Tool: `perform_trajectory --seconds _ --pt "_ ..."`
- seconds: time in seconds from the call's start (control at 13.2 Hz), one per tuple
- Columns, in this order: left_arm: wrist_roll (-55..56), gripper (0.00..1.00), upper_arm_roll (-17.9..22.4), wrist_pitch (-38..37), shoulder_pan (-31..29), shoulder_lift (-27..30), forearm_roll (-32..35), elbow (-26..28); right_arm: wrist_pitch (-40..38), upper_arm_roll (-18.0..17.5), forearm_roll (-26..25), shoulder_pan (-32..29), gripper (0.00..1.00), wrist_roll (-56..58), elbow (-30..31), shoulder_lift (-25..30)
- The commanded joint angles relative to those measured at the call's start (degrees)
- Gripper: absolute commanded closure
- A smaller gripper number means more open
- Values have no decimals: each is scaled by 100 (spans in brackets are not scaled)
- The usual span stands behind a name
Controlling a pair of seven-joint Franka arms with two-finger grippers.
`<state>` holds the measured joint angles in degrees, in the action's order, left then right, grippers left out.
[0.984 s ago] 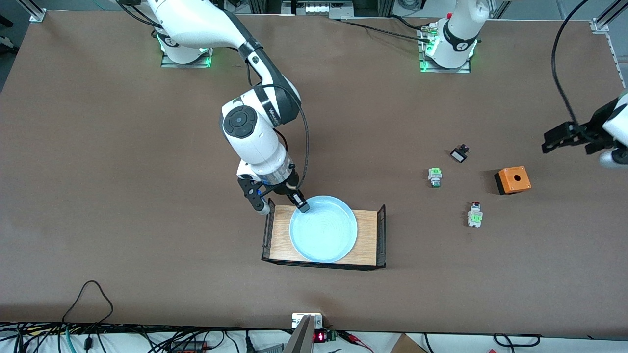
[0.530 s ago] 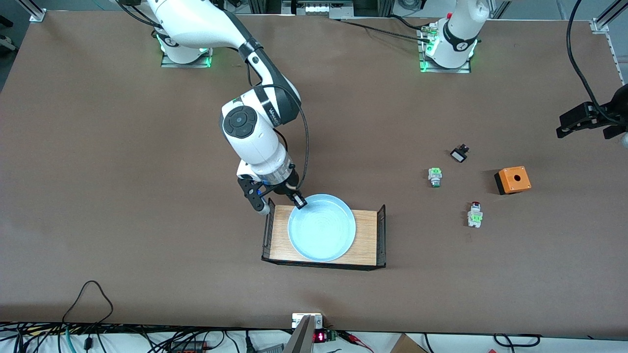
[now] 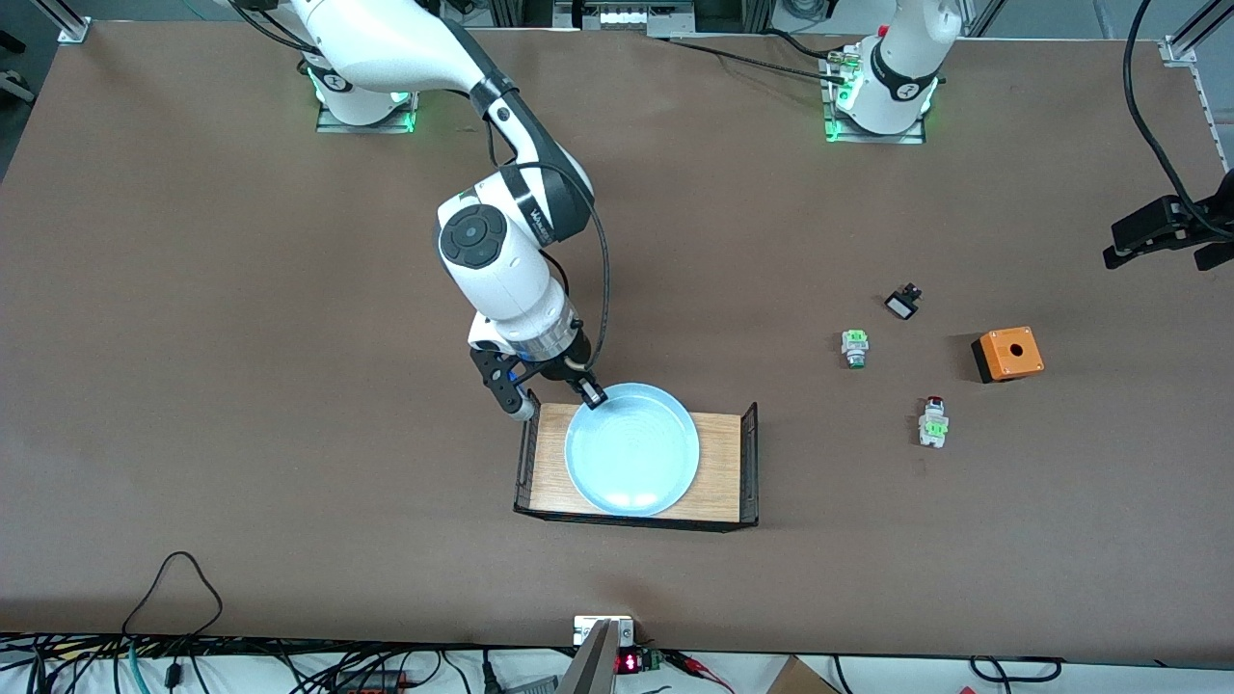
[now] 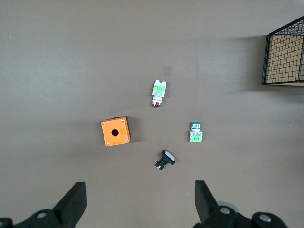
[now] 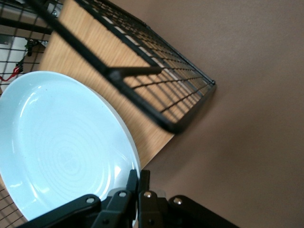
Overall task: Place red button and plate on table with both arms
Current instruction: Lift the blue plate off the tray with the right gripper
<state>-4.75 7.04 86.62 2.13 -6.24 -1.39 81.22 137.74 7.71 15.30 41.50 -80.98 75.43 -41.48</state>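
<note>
The light-blue plate (image 3: 631, 448) lies in the wooden tray (image 3: 721, 463) at mid-table. My right gripper (image 3: 590, 393) is shut on the plate's rim at the edge farthest from the front camera. The right wrist view shows the plate (image 5: 61, 147) with the right gripper (image 5: 137, 178) pinching its rim. The red button (image 3: 933, 421) lies on the table (image 3: 241, 337) toward the left arm's end. It also shows in the left wrist view (image 4: 158, 92). My left gripper (image 3: 1171, 241) is open and empty, high over the table's edge at the left arm's end; its fingers (image 4: 76, 202) are spread wide.
A green-tipped switch (image 3: 854, 347), a small black part (image 3: 902, 304) and an orange box with a hole (image 3: 1007, 353) lie near the red button. The tray has black wire ends (image 3: 749, 463). Cables run along the table's edge nearest the front camera.
My left gripper has risen a little. The plate has hardly moved under the right gripper's hold.
</note>
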Motion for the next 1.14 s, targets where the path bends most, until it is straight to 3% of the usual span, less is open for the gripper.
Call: perform_trajectory --seconds 0.0,0.23,0.68,1.06 --pt "53 0 -720 4 -687 97 -99 60 -552 20 123 -2 100 12 -81 385" --pt "45 0 -730 -48 -723 88 -90 25 -1115 20 245 -116 100 151 -72 894" --pt "150 0 -861 -321 -653 281 -55 121 -2714 20 500 -792 100 1617 94 1748" --pt "132 0 -976 417 -661 782 -11 957 -3323 20 474 -1583 100 3621 630 2003"
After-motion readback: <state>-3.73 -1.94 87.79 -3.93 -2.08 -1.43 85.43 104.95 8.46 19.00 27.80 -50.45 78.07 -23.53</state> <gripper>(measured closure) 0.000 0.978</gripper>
